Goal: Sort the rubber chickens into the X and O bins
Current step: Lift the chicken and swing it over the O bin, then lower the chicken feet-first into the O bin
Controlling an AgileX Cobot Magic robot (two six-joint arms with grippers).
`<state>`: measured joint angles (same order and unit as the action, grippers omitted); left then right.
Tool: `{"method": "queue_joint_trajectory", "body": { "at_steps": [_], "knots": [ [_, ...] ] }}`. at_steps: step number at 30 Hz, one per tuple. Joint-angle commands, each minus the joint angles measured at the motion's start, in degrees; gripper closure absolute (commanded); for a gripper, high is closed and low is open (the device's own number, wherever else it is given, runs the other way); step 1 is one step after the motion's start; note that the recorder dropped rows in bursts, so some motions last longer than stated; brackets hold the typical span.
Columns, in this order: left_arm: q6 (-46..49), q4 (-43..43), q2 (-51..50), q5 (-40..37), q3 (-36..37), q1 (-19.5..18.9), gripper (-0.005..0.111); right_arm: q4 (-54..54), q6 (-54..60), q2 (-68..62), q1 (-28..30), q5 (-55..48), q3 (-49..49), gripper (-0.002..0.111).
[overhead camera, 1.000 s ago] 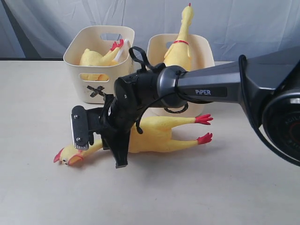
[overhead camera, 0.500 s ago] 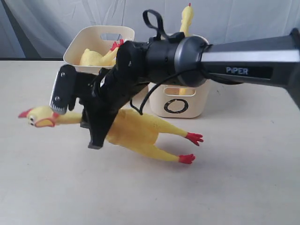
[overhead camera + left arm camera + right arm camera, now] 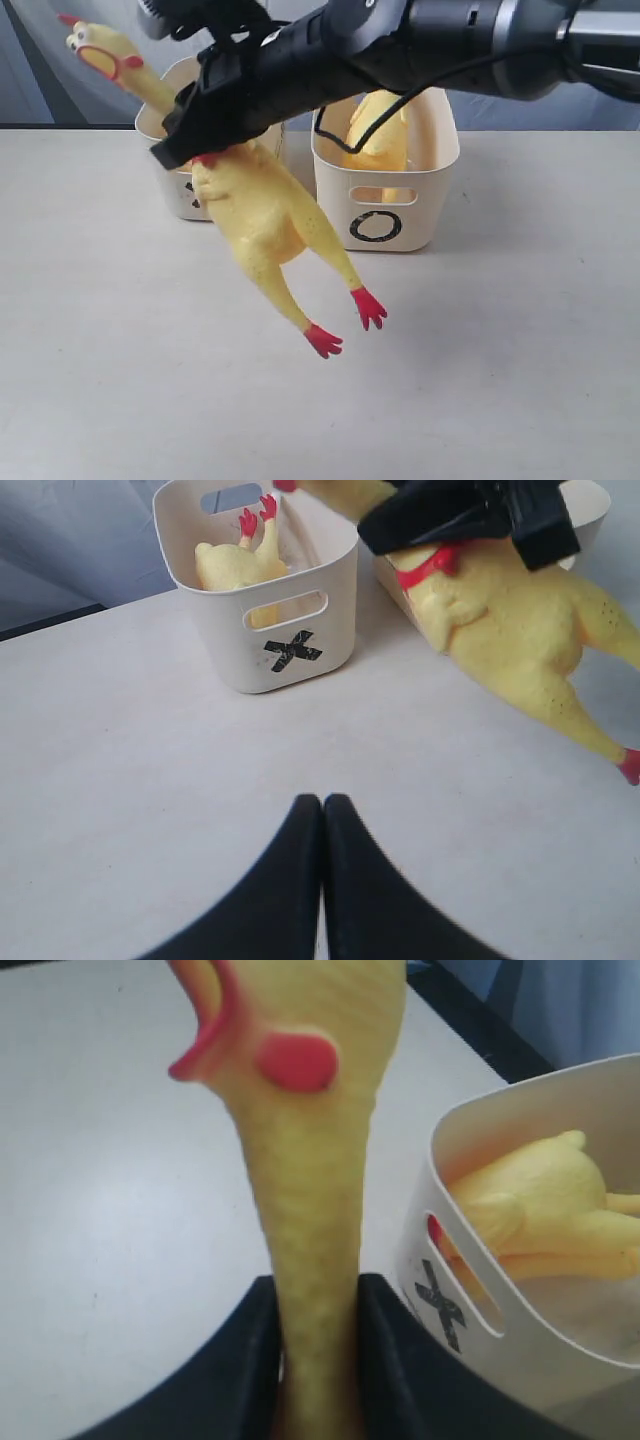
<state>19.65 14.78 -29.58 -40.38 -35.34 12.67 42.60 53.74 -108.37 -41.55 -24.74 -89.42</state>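
Note:
My right gripper (image 3: 188, 112) is shut on the neck of a large yellow rubber chicken (image 3: 255, 205), which hangs in the air in front of the X bin (image 3: 160, 165). Its head points up and left, and its red feet dangle above the table. In the right wrist view the fingers (image 3: 395, 1350) clamp the neck (image 3: 310, 1190) beside the X bin (image 3: 520, 1300). One chicken (image 3: 235, 565) lies in the X bin (image 3: 250, 645); another (image 3: 378, 125) stands in the O bin (image 3: 420, 190). My left gripper (image 3: 322, 802) is shut and holds nothing, high over the bare table.
The two cream bins stand side by side at the back of the pale table (image 3: 480, 380), before a grey-blue cloth backdrop (image 3: 60, 60). The right arm (image 3: 450, 40) reaches across over the bins from the right.
The right gripper has lifted the large chicken off the table and swung it upward; its head has risen to the upper left and its body now hangs with the feet down.

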Motion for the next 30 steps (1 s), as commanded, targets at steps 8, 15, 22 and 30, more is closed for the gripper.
{"method": "queue_joint_trajectory", "body": {
  "at_steps": [8, 15, 22, 30],
  "knots": [
    [0.0, -0.1, 0.3, 0.1, 0.3, 0.0, 0.107, 11.8, -0.3, 2.6, 5.5, 1.1, 0.1, 0.109],
    [0.0, -0.2, 0.3, 0.2, 0.3, 0.0, 0.107, 13.5, 1.0, 9.7, 6.1, 10.5, 9.2, 0.109],
    [0.0, -0.3, 0.3, 0.2, 0.3, 0.0, 0.107, 24.2, 1.0, 19.1, 13.5, 26.8, 19.5, 0.109],
    [0.0, -0.3, 0.3, 0.2, 0.3, 0.0, 0.107, 19.1, -8.7, 20.0, 20.9, 37.0, 20.1, 0.109]
  ]
}}
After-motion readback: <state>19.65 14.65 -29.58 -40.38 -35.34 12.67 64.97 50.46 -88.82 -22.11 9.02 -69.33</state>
